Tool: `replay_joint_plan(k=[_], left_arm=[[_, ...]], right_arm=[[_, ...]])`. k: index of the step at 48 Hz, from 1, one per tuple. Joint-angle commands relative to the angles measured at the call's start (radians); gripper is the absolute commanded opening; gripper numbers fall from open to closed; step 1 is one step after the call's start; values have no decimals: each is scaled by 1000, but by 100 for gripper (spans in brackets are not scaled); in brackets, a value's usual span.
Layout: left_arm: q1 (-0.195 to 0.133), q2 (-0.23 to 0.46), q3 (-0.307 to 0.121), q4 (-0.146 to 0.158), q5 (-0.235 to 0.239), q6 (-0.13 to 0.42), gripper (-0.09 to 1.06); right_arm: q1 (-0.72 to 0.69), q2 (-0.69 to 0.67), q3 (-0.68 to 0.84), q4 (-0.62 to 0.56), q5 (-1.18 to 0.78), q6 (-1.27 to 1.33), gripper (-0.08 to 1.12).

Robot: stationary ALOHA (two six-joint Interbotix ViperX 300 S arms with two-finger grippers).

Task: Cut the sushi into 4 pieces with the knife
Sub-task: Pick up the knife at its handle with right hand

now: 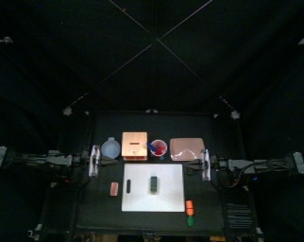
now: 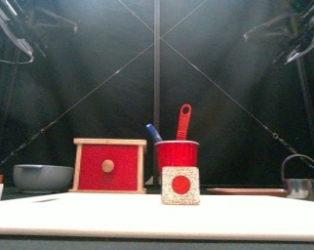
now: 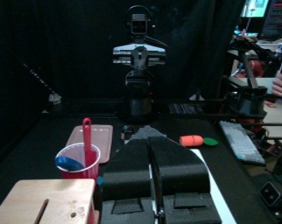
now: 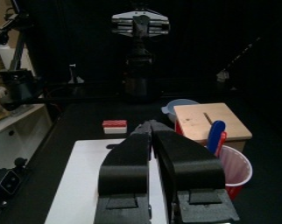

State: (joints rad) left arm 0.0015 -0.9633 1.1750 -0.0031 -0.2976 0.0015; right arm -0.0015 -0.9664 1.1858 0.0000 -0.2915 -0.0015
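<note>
1. Both jaw pairs are closed and empty: left gripper (image 3: 155, 144) and right gripper (image 4: 155, 127), at the table sides.
2. Sushi roll (image 1: 156, 181) lies on the white cutting board (image 1: 175, 189), apparently uncut.
3. Next, I judge: open one gripper, draw the red knife (image 2: 183, 119) from the red cup (image 2: 176, 154).

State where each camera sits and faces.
Top: high above, looking down on the white board; both arms show at the sides.
Front: at the table's front edge, looking level at the red cup; arms at upper corners.
Left wrist: above the left gripper, facing the right arm.
Right wrist: above the right gripper, facing the left arm.
Both wrist views share the red cup.
</note>
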Motion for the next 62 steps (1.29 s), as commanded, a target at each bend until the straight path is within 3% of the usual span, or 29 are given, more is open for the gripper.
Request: replay_joint_plan(k=[1,13,21,26,33,49,53,62], left_arm=[[-3,43,-3,0,-31,-3,-3],[5,137,-34,2,-78,5,-4],[23,201,-71,3,-83,6,-4],[37,222,-72,2,-83,5,-4],[38,227,-51,0,-84,-2,-3],[35,227,9,0,-86,3,-3],[34,227,12,0,-86,2,-3],[34,227,14,0,-86,3,-3]], right_arm=[[-8,21,-29,6,-5,8,3],[-135,164,-183,95,87,23,4],[-239,313,-426,155,400,26,5],[-305,403,-583,218,601,25,9],[-382,526,-770,250,868,23,27],[-408,841,-1075,229,1299,0,84],[-408,910,-1143,201,1399,-14,90],[-407,1046,-1255,161,1525,-41,91]])
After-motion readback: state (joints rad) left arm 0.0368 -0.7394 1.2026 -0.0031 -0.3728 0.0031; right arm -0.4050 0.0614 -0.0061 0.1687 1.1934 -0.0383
